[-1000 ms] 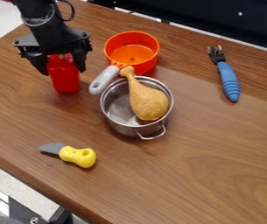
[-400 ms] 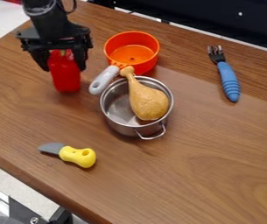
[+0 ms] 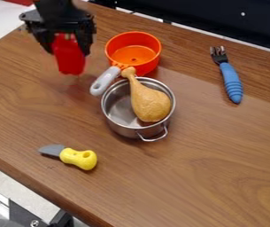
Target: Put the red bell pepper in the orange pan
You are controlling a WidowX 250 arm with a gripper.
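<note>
Claw (image 3: pixel 70 44) pinches a red bottle-like object (image 3: pixel 69 55) between its fingers — upright, at the upper left above the wooden table (image 3: pixel 178 177). Nearby sits an orange pan (image 3: pixel 151 57); its grey handle (image 3: pixel 105 81) points toward the table's near side, beside a metal pot (image 3: pixel 128 130) holding a drumstick (image 3: pixel 150 104).

**Arm (image 3: pixel 54 6) cut off, bottle (image 3: pixel 69 60) blurred**

The view's top edge crops the arm. The gripper (image 3: pixel 67 50) hides the bottle's top; both blur. The drumstick (image 3: pixel 149 104) covers part of the pot's (image 3: pixel 125 130) floor. Past the tabletop's (image 3: pixel 184 177) lower left edge, dark hardware (image 3: pixel 25 216) is cropped.
</note>
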